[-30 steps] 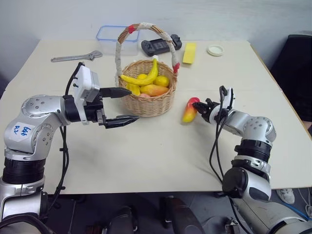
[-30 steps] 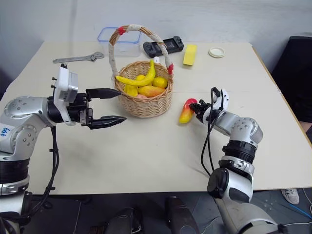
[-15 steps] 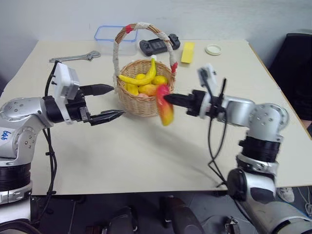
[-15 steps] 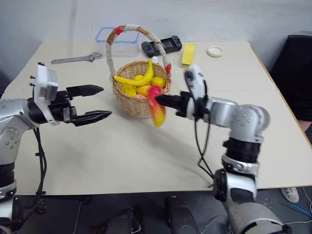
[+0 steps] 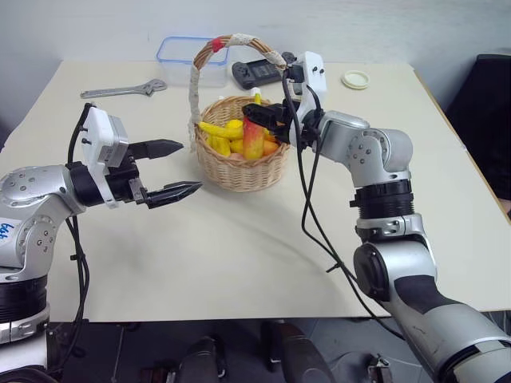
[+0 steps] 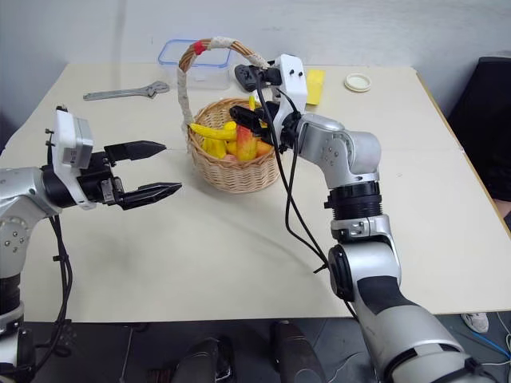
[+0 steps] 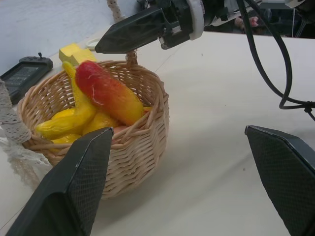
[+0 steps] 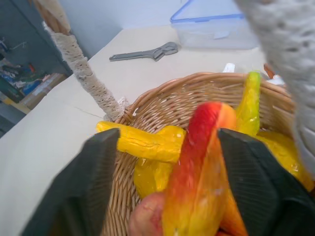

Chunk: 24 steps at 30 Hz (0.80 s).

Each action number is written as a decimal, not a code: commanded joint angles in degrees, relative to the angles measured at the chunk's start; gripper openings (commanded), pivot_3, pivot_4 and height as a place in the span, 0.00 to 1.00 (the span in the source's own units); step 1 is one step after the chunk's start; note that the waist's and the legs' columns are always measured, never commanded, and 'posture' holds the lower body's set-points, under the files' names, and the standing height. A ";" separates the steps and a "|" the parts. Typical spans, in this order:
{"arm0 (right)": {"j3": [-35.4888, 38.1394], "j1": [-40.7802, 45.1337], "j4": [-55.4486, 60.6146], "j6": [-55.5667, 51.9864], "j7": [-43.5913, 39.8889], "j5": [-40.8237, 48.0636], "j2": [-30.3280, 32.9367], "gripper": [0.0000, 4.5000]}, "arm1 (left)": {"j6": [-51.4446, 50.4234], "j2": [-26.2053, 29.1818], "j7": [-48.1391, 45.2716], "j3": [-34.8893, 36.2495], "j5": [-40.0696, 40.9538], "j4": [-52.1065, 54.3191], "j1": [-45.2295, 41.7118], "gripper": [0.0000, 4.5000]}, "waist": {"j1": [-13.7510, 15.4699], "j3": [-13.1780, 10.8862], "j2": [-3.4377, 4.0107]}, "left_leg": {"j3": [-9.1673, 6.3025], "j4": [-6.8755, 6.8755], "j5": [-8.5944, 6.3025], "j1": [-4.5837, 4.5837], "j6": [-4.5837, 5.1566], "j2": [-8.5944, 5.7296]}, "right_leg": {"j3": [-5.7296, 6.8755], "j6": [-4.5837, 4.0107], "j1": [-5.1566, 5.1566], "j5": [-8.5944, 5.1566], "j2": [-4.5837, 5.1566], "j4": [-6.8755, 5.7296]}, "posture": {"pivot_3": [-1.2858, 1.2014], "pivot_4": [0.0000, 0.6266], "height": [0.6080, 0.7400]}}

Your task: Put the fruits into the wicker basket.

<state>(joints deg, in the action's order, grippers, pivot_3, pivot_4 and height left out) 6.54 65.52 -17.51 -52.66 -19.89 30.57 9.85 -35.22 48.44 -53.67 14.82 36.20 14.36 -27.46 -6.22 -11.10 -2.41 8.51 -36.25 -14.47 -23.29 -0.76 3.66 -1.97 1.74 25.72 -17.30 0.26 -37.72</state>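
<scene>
Over a cream table [image 5: 263,239], the right gripper [image 5: 263,117] hangs just above the wicker basket [image 5: 239,163], its two black fingers spread apart with the red-and-yellow toy fruit [image 5: 254,137] between and just below them, red end up. The fruit stands tilted inside the basket, leaning on the banana [image 5: 219,128] and the round yellow fruits beneath. Whether the fingers touch it cannot be told.

The risk from here, by judgement: propped steeply on the pile, the toy fruit could topple toward the rim and roll out, or a finger drawing back could catch it or snag the white-wrapped handle [image 5: 194,80] and drag the light basket.

The left gripper [image 5: 172,170] waits beside the basket, clear of it, jaws wide and empty. A wrench [image 5: 120,90] and a clear blue-rimmed box [image 5: 172,49] lie beyond.
</scene>
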 commanded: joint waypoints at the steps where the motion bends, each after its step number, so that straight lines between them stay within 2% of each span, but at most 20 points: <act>1: 1.63 -3.67 13.63 -4.81 -4.15 5.22 4.39 0.81 | 0.25 0.24 0.44 1.62 1.42 1.97 -0.13 1.00 | 0.18 0.00 0.00 | -0.01 0.02 0.01 0.00 -0.01 0.00 | 0.01 0.00 0.00 -0.01 0.00 0.00 | 0.52 0.24 1.00; 2: 1.62 -5.10 16.49 -5.76 -5.05 6.07 5.64 0.81 | 0.24 0.25 0.44 1.60 1.48 1.98 -0.17 1.00 | 0.30 0.00 0.00 | -0.01 0.04 0.01 0.00 -0.01 0.00 | 0.01 0.00 0.00 -0.01 0.00 0.00 | 0.52 0.24 1.00; 6: -0.37 -15.94 30.17 -5.15 -10.01 4.65 17.18 0.81 | 0.73 0.02 -0.01 0.35 1.23 0.73 -1.92 1.00 | 1.49 0.00 0.00 | 0.00 0.02 0.00 0.02 0.00 -0.04 | 0.00 0.03 -0.01 -0.04 0.02 0.27 | 0.52 0.24 1.00; 9: 0.03 -19.50 30.63 -1.16 -8.45 1.62 19.11 0.81 | 1.34 -0.81 0.11 -0.86 0.67 -0.59 -4.07 1.00 | 1.27 0.00 -0.01 | 0.02 -0.05 0.01 0.09 0.02 -0.09 | -0.02 0.04 -0.05 -0.03 0.04 0.19 | 0.52 0.24 1.00; 11: -1.42 -20.08 28.79 3.21 -7.71 -1.73 18.72 0.81 | 1.68 -1.57 0.44 -1.80 0.29 -1.57 -5.75 1.00 | 1.01 0.00 -0.01 | 0.10 -0.07 0.05 0.21 0.00 -0.10 | -0.09 0.06 -0.05 0.01 0.02 0.03 | 0.52 0.24 1.00; 15: -3.69 -16.68 20.22 11.85 -6.25 -6.48 13.89 0.81 | 2.09 -2.17 0.09 -2.95 -0.09 -2.37 -7.60 1.00 | 0.29 0.00 -0.01 | 0.09 -0.02 0.34 0.39 -0.19 -0.04 | -0.10 -0.08 -0.07 0.11 -0.09 -0.17 | 0.52 0.24 1.00; 19: -3.88 -10.30 6.70 20.88 -4.46 -10.79 8.91 0.81 | 2.48 -2.18 -0.05 -3.29 -0.38 -2.97 -8.36 1.00 | -0.20 0.00 -0.01 | 0.06 0.14 0.57 0.50 -0.33 -0.02 | -0.10 -0.16 -0.06 0.15 -0.15 -0.29 | 0.52 0.24 1.00; 24: -3.94 -4.40 -7.75 30.31 -5.68 -14.08 5.66 0.81 | 2.60 -2.37 0.30 -3.19 -0.32 -2.79 -8.47 1.00 | -0.14 0.00 -0.01 | 0.02 0.18 0.56 0.43 -0.33 0.00 | -0.09 -0.17 -0.06 0.15 -0.16 -0.18 | 0.52 0.24 1.00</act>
<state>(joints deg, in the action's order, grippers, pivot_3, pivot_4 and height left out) 2.30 59.36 -22.90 -26.08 -24.99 17.40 15.88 -33.68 45.84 -53.37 10.66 35.80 10.41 -35.33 -6.35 -11.10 -2.42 8.54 -36.08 -13.92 -22.87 -1.07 3.66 -2.07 1.57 25.66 -17.16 0.10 -37.87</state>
